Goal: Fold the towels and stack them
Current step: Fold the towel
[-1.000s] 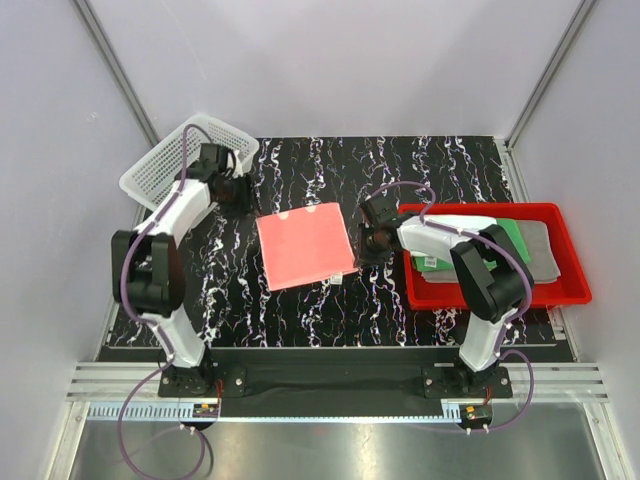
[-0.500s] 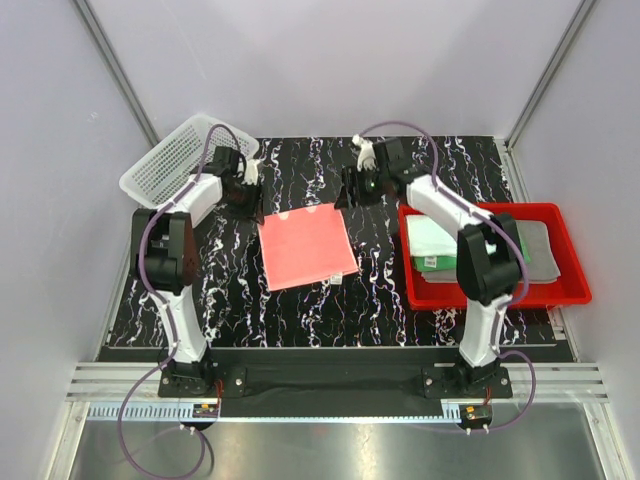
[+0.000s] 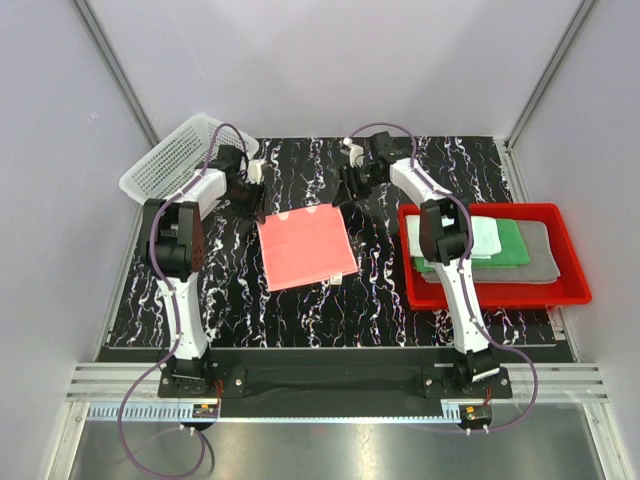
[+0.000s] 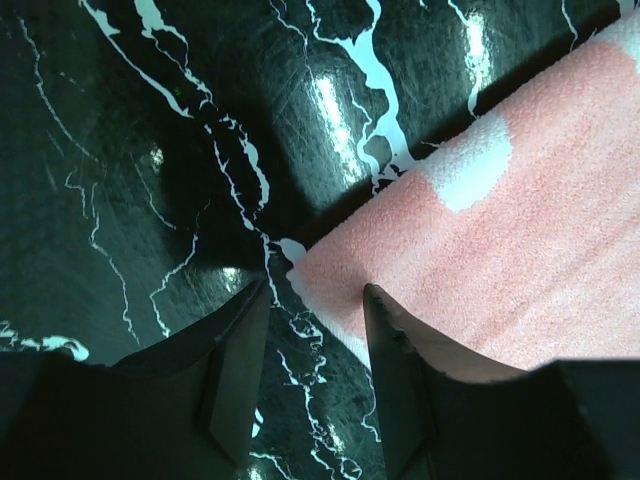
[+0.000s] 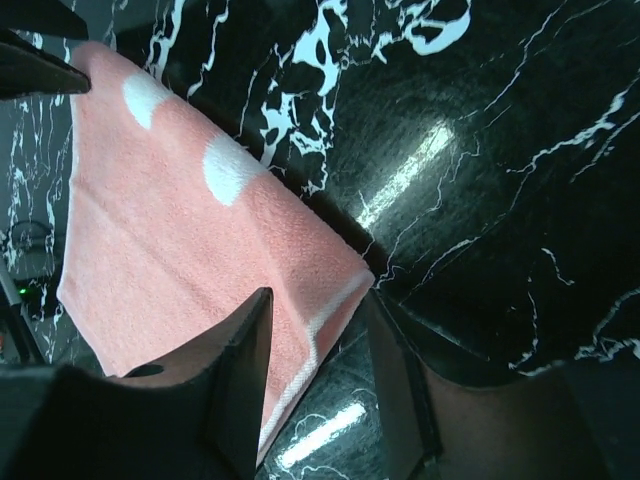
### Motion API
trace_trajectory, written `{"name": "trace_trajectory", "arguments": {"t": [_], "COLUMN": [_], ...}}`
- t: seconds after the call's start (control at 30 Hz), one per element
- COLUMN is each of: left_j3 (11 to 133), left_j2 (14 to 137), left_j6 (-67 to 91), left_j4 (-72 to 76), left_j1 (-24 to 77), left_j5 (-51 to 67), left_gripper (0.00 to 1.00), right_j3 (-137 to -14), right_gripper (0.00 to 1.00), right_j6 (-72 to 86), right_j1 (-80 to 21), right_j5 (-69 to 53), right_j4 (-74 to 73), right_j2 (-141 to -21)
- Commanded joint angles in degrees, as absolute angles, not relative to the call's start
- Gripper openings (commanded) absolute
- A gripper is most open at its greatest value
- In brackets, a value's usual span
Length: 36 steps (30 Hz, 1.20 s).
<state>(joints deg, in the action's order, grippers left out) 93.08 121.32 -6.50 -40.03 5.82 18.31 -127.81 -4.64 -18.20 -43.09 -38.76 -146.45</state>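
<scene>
Watching the pink towel [image 3: 305,247] mid-table: my left gripper [image 4: 315,300] and right gripper [image 5: 318,305] stand apart over its far corners. Red tray [image 3: 520,296], right, holds white towel [image 3: 478,236], green towel [image 3: 512,245], grey towel [image 3: 545,250].

The counter [image 3: 380,310] under me is glossy black with white marble veins, and it throws back bright streaks of overhead light. Plain pale grey walls [image 3: 330,60] close in around me, met by slanting metal corner posts [image 3: 113,70]. A silver rail [image 3: 560,380] runs along the near edge.
</scene>
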Motion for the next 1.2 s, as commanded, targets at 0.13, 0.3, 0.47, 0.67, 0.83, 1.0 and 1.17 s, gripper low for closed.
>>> {"name": "trace_trajectory", "arguments": {"t": [0.13, 0.3, 0.47, 0.67, 0.83, 1.0, 1.17], "left_j3": [97.2, 97.5, 99.0, 101.9, 102.3, 101.3, 100.1], "left_j2": [125.3, 125.9, 127.2, 128.5, 126.5, 123.6, 120.4], "left_j6": [-10.4, -11.3, -12.1, -12.8, -12.3, -12.2, -12.2], "left_j4": [-42.6, -42.7, -43.5, -46.1, -46.0, -44.7, -44.3], "left_j1": [5.4, 5.3, 5.3, 5.3, 6.0, 6.7, 7.4], "left_j5": [21.9, 22.9, 24.3, 25.9, 28.3, 26.5, 25.5], "left_gripper": [0.44, 0.38, 0.21, 0.0, 0.0, 0.0, 0.0], "right_j3": [-134.6, -133.2, -133.3, -130.9, -125.2, -116.9, -110.6], "right_gripper": [0.45, 0.42, 0.28, 0.02, 0.0, 0.0, 0.0], "right_j6": [-2.4, -1.6, -1.1, -2.3, -3.1, -3.6, -1.4], "right_j1": [-18.5, -18.0, -17.6, -17.1, -16.3, -15.5, -15.1], "right_j5": [-48.3, -48.5, -50.0, -49.8, -49.2, -48.8, -48.3], "right_j4": [-40.7, -38.0, -36.0, -33.0, -28.9, -21.3, -15.1], "right_j2": [-151.8, -152.3, -152.8, -151.2, -147.1, -140.6, -136.9]}}
